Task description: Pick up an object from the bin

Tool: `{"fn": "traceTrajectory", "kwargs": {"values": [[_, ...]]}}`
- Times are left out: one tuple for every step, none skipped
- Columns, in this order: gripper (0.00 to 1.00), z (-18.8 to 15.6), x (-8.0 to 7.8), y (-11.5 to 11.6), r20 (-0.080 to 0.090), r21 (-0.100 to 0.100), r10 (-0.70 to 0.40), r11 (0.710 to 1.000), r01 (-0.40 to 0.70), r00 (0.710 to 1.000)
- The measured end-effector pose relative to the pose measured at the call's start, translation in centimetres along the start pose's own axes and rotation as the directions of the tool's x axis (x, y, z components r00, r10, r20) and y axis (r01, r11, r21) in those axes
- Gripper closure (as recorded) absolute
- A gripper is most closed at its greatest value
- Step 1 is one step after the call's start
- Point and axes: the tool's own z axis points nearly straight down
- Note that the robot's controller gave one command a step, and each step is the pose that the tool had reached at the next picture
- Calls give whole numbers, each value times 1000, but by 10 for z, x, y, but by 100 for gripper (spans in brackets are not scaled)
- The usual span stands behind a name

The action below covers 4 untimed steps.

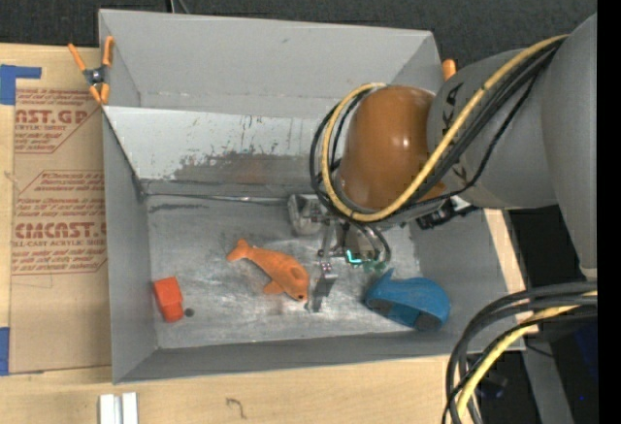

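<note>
- Orange fish-shaped toy (272, 267) is the one I'm watching: it lies flat on the floor of the grey bin (262, 63), about mid-way across and nearer the front wall than the back.
- Far left first: a small orange block (168, 299) sits alone by the front-left corner, well apart from everything else.
- Moving right, bare scuffed floor, then the fish toy, set on a slant, its left end higher toward the back wall and its right end dipping toward the front wall.
- Next comes the gripper (320, 288), down low on the floor with its tip just beside the fish toy's right end; I cannot tell if they touch.
- Pincer state: I cannot tell from up here whether it is released or clenched, and I see nothing held in it.
- Right again, a rounded blue object (408, 301) rests near the front-right corner, close to the gripper.
- Above all that, the arm's orange-brown cover (388, 146), looped with yellow-and-black cables (330, 146), hangs over the bin's right half.
</note>
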Motion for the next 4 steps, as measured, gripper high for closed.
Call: {"fn": "traceTrajectory", "kwargs": {"values": [[0, -4, -2, 0, 7, 0, 1, 1000, -1, 1000], [100, 60, -5, 21, 22, -2, -39, 999, 39, 999], [100, 60, -5, 21, 21, -2, -39, 999, 39, 999], [100, -91, -13, 10, 12, 2, -78, 997, 78, 997]]}}
